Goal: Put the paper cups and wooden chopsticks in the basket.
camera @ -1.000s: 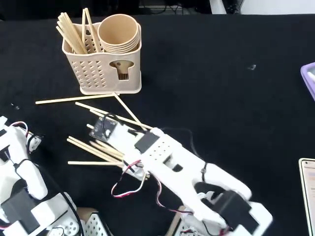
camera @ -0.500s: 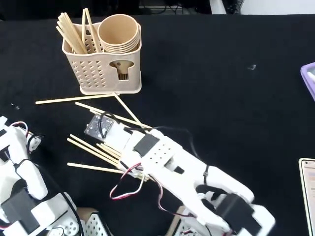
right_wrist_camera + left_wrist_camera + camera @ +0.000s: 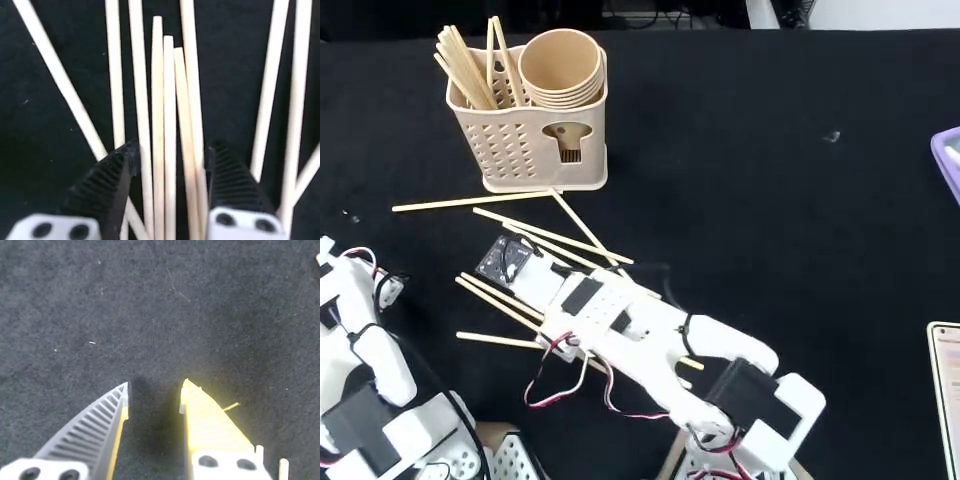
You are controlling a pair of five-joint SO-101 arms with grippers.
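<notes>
The loose wooden chopsticks (image 3: 552, 238) lie scattered on the black table (image 3: 790, 260), on the near side of the basket (image 3: 525, 150) and left of the centre. One single chopstick (image 3: 470, 202) lies alone just near the basket's foot, almost parallel to its near wall. The others cross each other closer to me, and part of them is hidden under the right arm (image 3: 650, 335).

In the right wrist view I see a bundle of chopsticks (image 3: 165, 125) lying side by side and touching. The right gripper (image 3: 171, 150) has its jaws apart, one on each side of several of these sticks; they are not clamped. More sticks lie outside the jaws on both sides.

The basket stands at the far left of the table. The paper cups (image 3: 562, 62) sit stacked in its right compartment, opening up. A group of chopsticks (image 3: 470, 65) stands tilted in its left compartment.

The left arm (image 3: 370, 400) is at the near left corner, well apart from the sticks. The left gripper (image 3: 154, 385) also has its jaws apart, with bare black cloth between them and nothing held.

At the right edge of the table I see part of a purple thing (image 3: 948, 160), and nearer to me the edge of a flat white thing (image 3: 945, 390). I cannot tell what they are.
</notes>
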